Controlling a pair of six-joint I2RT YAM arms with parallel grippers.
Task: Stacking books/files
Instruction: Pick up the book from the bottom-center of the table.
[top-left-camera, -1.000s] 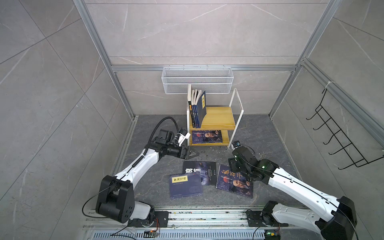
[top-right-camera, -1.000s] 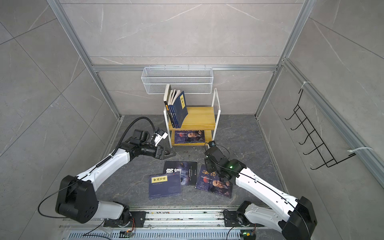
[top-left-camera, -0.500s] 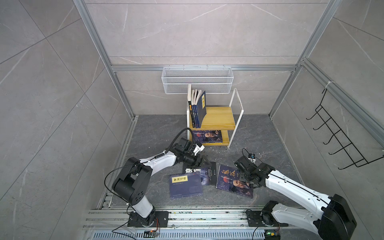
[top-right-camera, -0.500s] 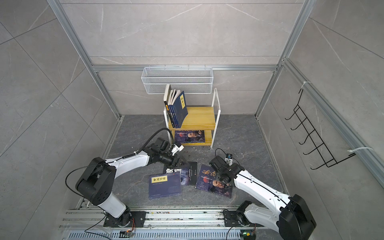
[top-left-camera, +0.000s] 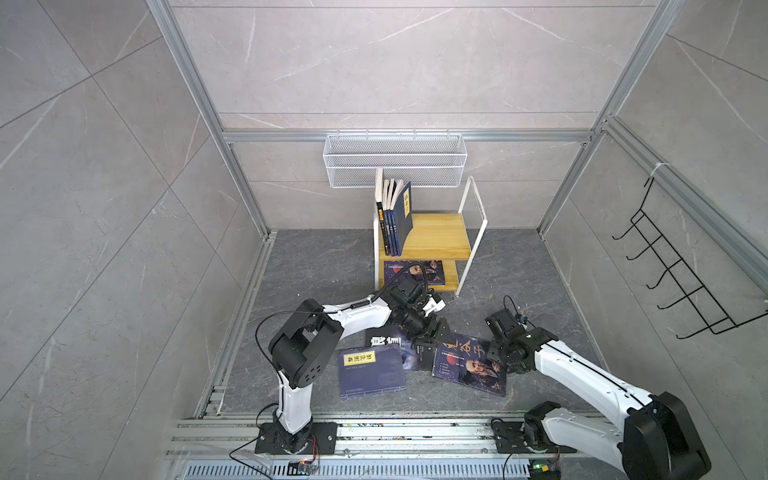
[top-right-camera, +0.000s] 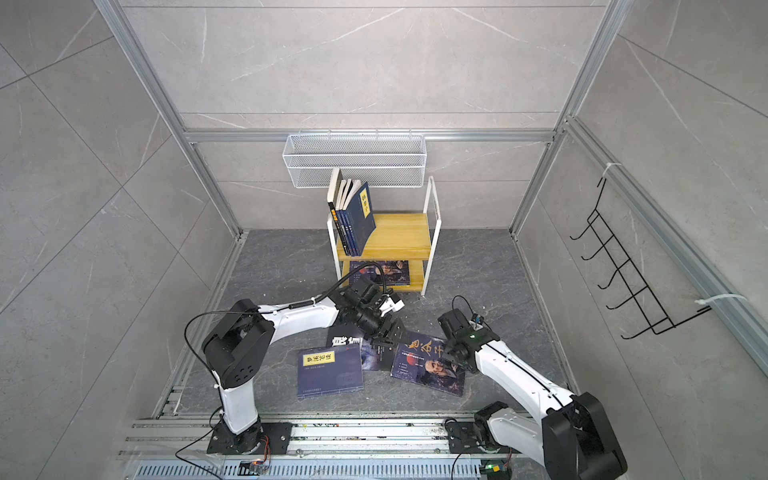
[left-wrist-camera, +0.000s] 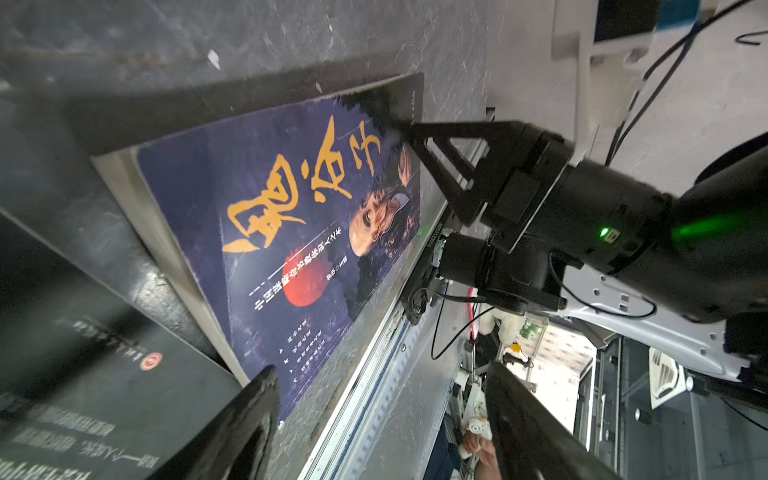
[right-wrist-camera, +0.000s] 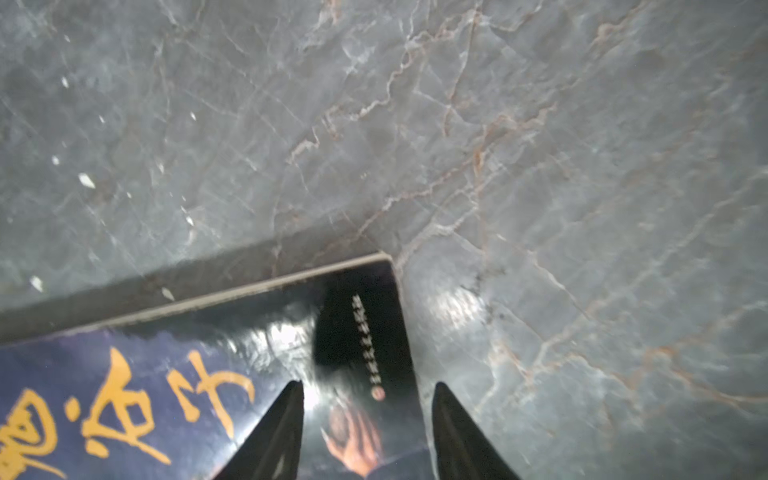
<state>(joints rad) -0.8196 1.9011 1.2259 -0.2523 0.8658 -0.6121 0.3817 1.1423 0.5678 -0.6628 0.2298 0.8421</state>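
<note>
Three books lie flat on the grey floor: a navy one with a yellow label (top-left-camera: 371, 371), a black one (top-left-camera: 386, 341), and a navy one with gold calligraphy and an old man's portrait (top-left-camera: 469, 365). My left gripper (top-left-camera: 431, 336) is open and low between the black book and the portrait book (left-wrist-camera: 291, 216), one finger (left-wrist-camera: 257, 415) by that book's near corner. My right gripper (right-wrist-camera: 368, 399) is open and straddles the portrait book's (right-wrist-camera: 208, 374) right edge near a corner, with one finger over the cover and the other over the floor.
A wooden two-tier shelf (top-left-camera: 440, 237) at the back holds several upright books (top-left-camera: 395, 216) and one flat book below (top-left-camera: 413, 272). A wire basket (top-left-camera: 395, 162) hangs above it. A black hook rack (top-left-camera: 673, 282) is on the right wall. A metal rail (top-left-camera: 374, 428) runs along the front.
My left arm swung from near the shelf down to the books on the floor. My right gripper dropped to the portrait book's edge. Both pairs of jaws narrowed.
</note>
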